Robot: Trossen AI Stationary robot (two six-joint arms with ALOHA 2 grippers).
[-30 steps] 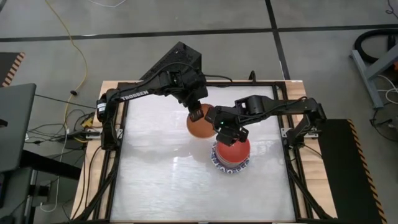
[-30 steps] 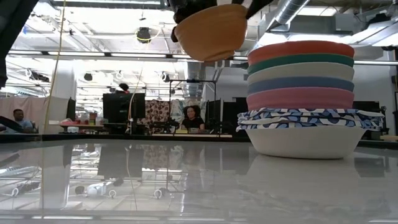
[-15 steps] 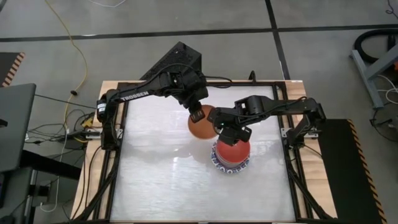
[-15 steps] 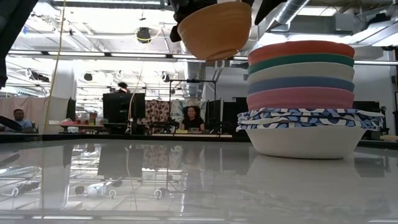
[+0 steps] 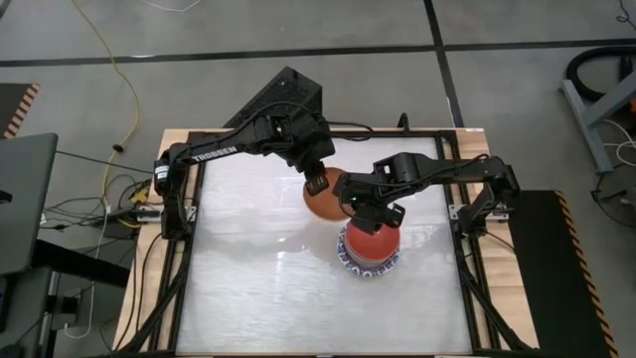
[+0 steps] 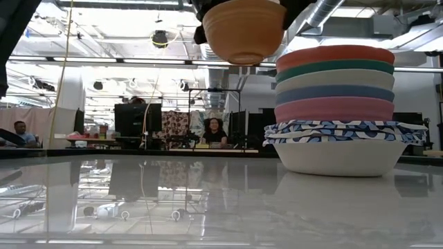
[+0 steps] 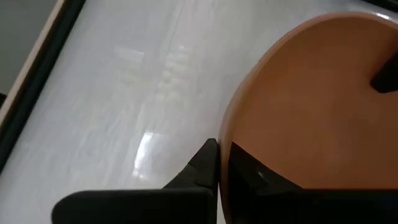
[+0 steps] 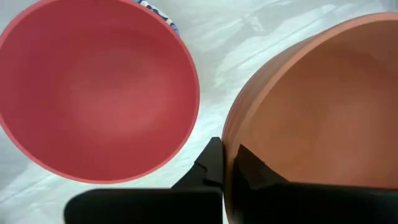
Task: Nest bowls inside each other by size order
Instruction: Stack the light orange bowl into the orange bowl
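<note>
Now the orange bowl (image 5: 321, 197) hangs above the table, both the left gripper (image 5: 317, 183) and the right gripper (image 5: 350, 198) clamped on its rim, just left of the stacked bowls (image 6: 337, 104)

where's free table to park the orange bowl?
Bare: the near end and the left side of the table. Crowded: right centre, where the bowl stack stands and both grippers, left and right, clamp the raised orange bowl.
</note>
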